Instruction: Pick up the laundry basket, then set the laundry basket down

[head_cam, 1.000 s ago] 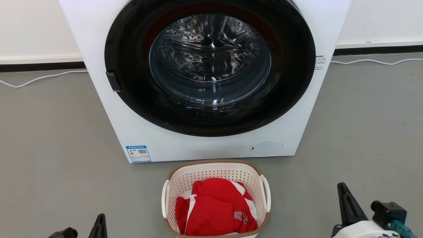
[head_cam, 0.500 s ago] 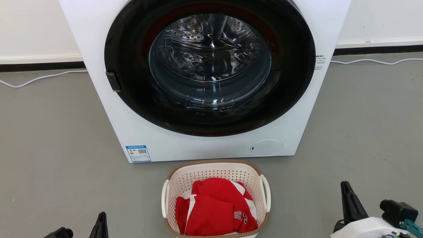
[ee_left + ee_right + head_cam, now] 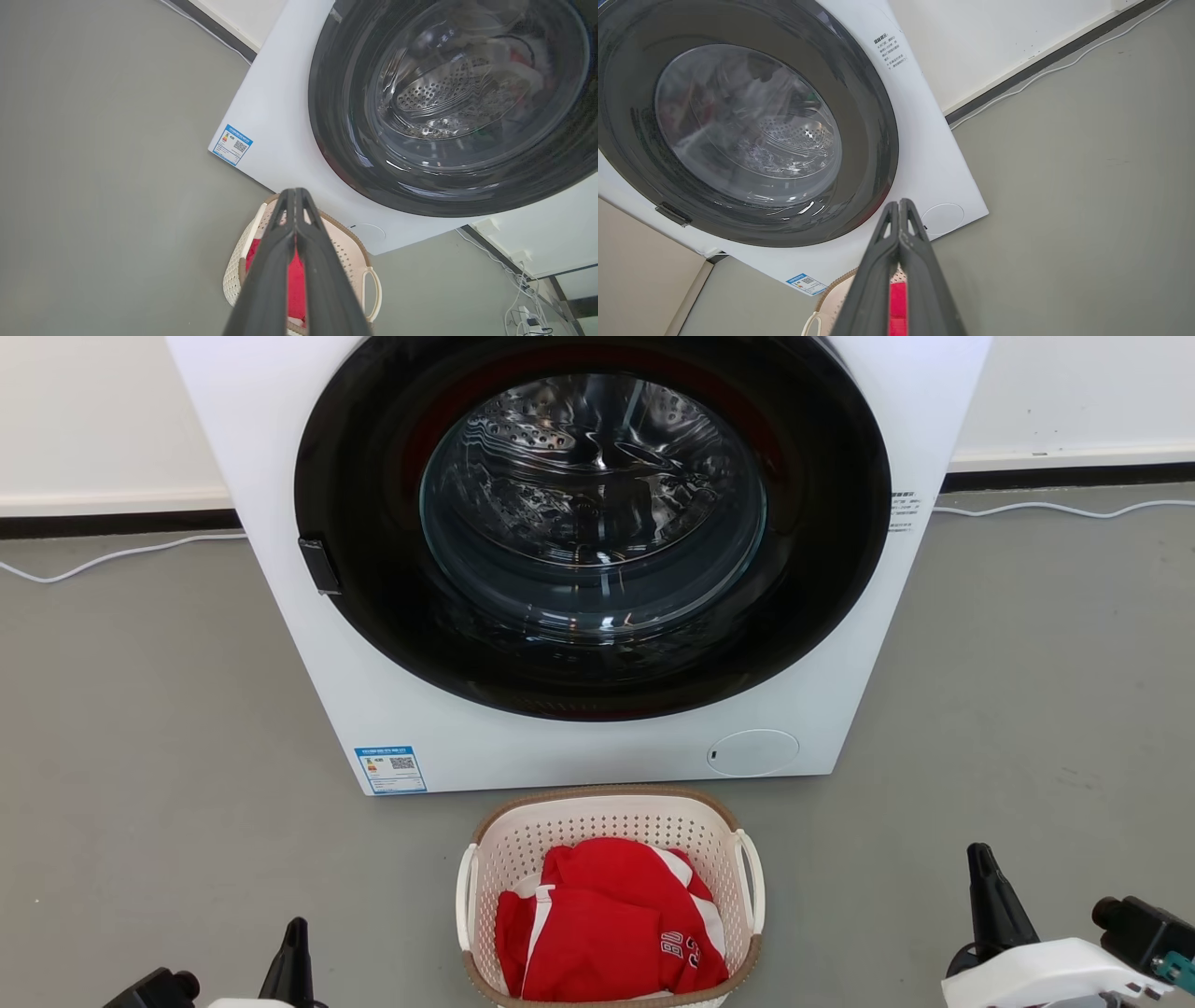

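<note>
Two grippers are seen low in the head view: the left gripper (image 3: 295, 957) at the lower left and the right gripper (image 3: 995, 905) at the lower right, both well apart from the basket (image 3: 607, 826). The basket is set on the floor (image 3: 140, 756), just before the washer (image 3: 579, 756), at the middle of its front edge. A red garment (image 3: 607, 924) is held inside it.

In the left wrist view, the left gripper's fingers (image 3: 271, 270) are clenched tip to tip with nothing gripped. The basket is seen behind them, close to the washer's lower front.

In the right wrist view, the right gripper's fingers (image 3: 924, 289) are likewise pressed together and empty. Part of the basket's brown rim is seen beside them.
</note>
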Tool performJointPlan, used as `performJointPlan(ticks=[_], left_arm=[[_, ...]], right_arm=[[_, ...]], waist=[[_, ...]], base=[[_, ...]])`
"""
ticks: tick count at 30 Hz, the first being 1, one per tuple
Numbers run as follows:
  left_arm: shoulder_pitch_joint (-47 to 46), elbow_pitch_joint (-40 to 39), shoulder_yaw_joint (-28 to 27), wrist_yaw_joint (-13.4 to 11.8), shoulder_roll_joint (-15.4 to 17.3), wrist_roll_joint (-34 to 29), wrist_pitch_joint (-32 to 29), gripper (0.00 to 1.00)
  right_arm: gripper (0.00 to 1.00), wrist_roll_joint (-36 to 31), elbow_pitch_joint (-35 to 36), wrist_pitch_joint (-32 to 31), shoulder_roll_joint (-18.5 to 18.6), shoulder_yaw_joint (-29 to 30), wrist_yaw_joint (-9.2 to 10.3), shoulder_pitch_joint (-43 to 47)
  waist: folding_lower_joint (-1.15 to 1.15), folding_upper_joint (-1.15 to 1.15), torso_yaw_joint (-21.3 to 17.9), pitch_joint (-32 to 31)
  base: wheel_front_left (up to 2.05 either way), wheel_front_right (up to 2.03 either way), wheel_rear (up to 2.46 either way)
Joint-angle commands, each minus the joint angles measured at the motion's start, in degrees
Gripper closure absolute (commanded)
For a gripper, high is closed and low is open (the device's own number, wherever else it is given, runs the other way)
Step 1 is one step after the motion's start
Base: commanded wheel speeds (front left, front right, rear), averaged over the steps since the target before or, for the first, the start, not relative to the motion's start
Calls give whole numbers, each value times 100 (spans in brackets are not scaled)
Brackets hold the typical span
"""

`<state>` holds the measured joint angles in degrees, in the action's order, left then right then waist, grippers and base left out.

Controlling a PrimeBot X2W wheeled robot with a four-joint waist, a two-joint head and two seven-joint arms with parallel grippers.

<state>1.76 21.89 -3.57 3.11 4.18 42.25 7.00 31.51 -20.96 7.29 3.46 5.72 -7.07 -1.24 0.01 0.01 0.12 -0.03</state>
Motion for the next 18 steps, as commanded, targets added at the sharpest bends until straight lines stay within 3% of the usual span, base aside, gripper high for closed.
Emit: performJointPlan(ticks=[1,18], left_arm=[[-278,-176,-95,62,67,103,-12,100],[-389,-305,-139,142,25,1145,-298,100]], right_arm=[[100,137,192,-36,53,3,-16,-221],[100,1400,299,-323,29,21,-21,-279]], waist=[[-1,-1,0,0],[-1,-1,-3,4]], base=[[0,0,0],[0,0,0]])
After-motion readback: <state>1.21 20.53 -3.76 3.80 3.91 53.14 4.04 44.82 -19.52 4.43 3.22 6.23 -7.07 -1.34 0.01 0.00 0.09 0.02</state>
